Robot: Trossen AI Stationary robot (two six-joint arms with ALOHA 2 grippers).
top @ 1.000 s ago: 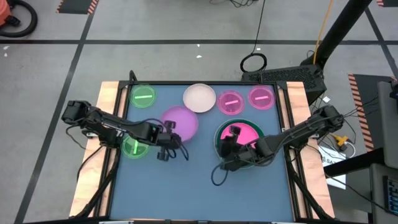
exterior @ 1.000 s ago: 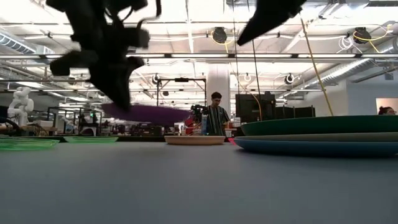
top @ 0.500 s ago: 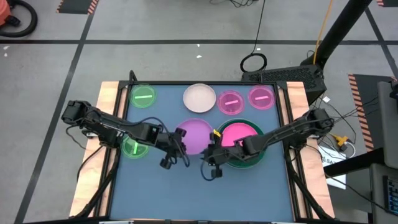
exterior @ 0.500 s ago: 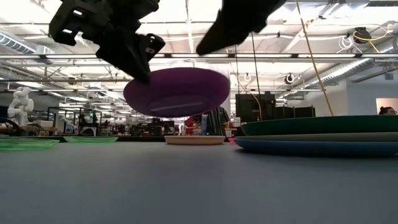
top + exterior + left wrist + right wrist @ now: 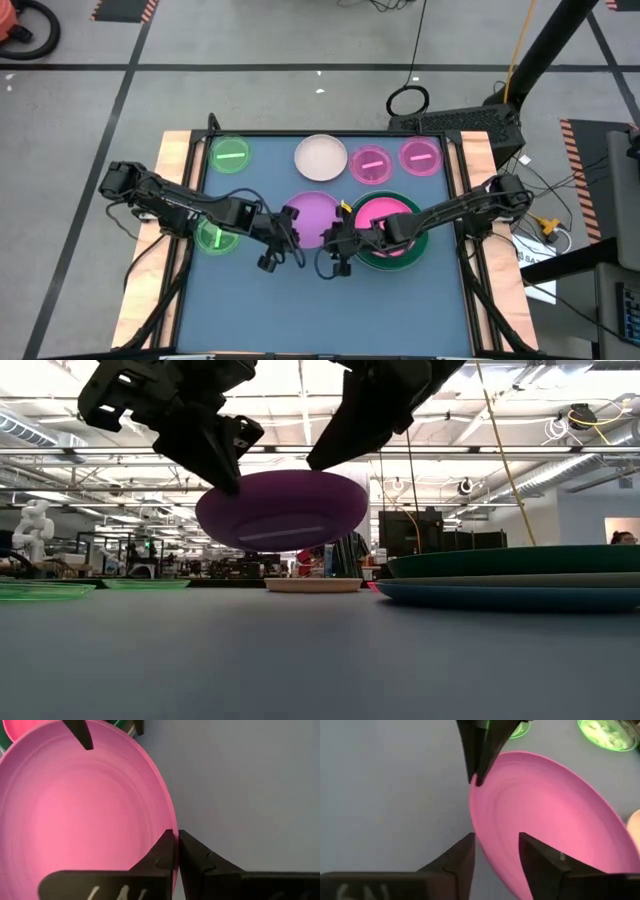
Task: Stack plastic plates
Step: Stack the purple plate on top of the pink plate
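A medium purple plate [image 5: 313, 220] hangs tilted above the table's middle, its underside [image 5: 283, 508] facing the low view. My left gripper [image 5: 175, 846] is shut on its rim on the table's left side. My right gripper [image 5: 495, 857] is open at the opposite rim, one finger on either side of the edge; I cannot tell whether it touches. To the right a hot pink plate [image 5: 388, 218] lies on a stack that holds a dark green plate [image 5: 520, 560] and a blue one [image 5: 500, 596]. My left gripper pinches the purple plate's rim [image 5: 169, 827] between its two fingers, one on the upper face and one underneath. The fingers slant down from the table's left. The plate is lifted clear of the table and tilted.
Along the far edge lie a small green plate [image 5: 230, 155], a whitish plate [image 5: 321, 157] and two small pink plates [image 5: 371, 165] [image 5: 421, 156]. Another small green plate [image 5: 212, 236] lies under my left arm. The near half of the table [image 5: 320, 310] is bare.
My left gripper has tipped and carried the purple plate up and toward the table's right and near side; the plate, level and edge-on before, now hangs tilted. My right gripper has gone from over the pink stack toward the table's left, to the purple plate's rim.
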